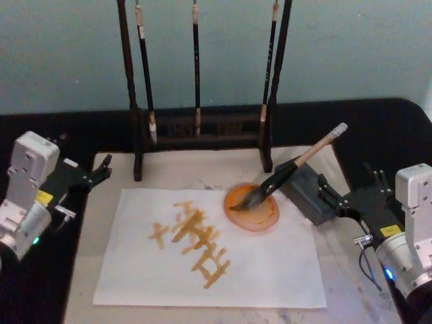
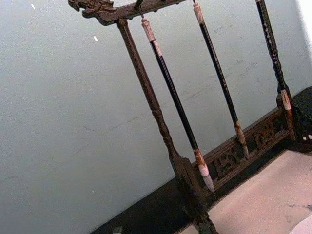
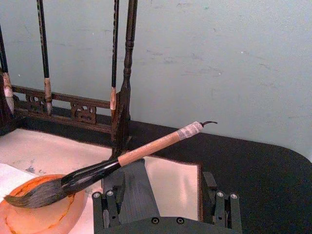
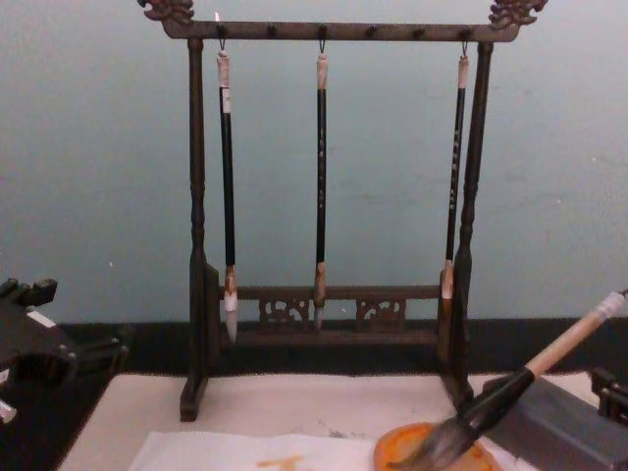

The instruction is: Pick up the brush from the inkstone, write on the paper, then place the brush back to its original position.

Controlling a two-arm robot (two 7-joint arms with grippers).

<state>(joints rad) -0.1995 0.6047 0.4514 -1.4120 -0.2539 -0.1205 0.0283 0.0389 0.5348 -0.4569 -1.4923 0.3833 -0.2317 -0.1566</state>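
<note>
On a beige felt mat (image 1: 351,283) before a teal wall (image 4: 98,147), the brush (image 1: 290,167) is lying bristles-down in the inkstone (image 1: 253,210) (handle on a grey block (image 1: 307,192)), beside the paper (image 1: 270,270), while the right gripper (image 1: 337,201) is standing open and empty, the left gripper (image 1: 101,172) empty, also open.

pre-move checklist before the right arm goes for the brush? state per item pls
1. Brush bristles in the inkstone, handle propped on the grey block: ok.
2. Right gripper open, beside the block, not touching the handle: ok.
3. Handle's upper part free to grasp: ok.
4. Paper flat on the mat, already bearing orange strokes: ok.
5. Left gripper parked at the mat's left edge, off the paper: ok; fingers: open.
6. Brush rack behind the inkstone, near the lift path: cannot tell clearance.
</note>
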